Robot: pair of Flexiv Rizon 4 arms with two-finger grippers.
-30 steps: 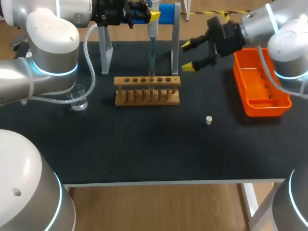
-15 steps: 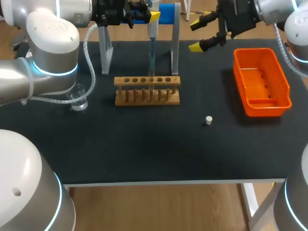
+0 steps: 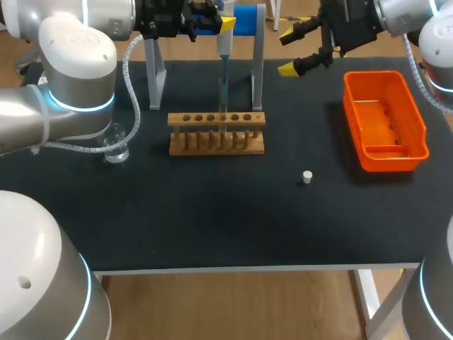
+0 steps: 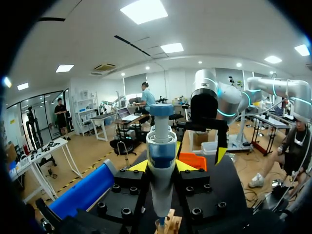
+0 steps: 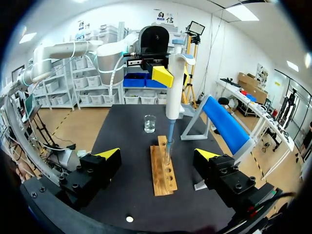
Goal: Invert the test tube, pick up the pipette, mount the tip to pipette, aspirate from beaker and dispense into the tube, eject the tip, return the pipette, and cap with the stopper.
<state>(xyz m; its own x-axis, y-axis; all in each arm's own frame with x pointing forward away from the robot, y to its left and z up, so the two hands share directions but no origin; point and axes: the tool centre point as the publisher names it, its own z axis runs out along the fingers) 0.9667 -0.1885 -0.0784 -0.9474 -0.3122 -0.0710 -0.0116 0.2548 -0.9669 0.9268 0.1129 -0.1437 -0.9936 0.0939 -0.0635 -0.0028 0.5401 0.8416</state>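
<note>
Pipette [image 3: 224,46] upright, tip [image 3: 224,85] in racked tube [image 5: 167,152]; white stopper [image 3: 307,177] lying apart.

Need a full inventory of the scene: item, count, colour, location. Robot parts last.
pipette: 1, white with blue band, upright over the rack, tip reaching into the test tube
test tube: 1, clear, standing in the rack
test tube rack: 1, wooden, mid table
beaker: 1, clear glass, left of the rack
stopper: 1, white, on the table right of the rack
bin: 1, orange, right side
pipette stand: 1, grey legs with blue bar, behind the rack
table: 1, black top
left gripper: 1, yellow tips, clamped on the pipette
right gripper: 1, yellow tips, open, above the far right of the table
</note>
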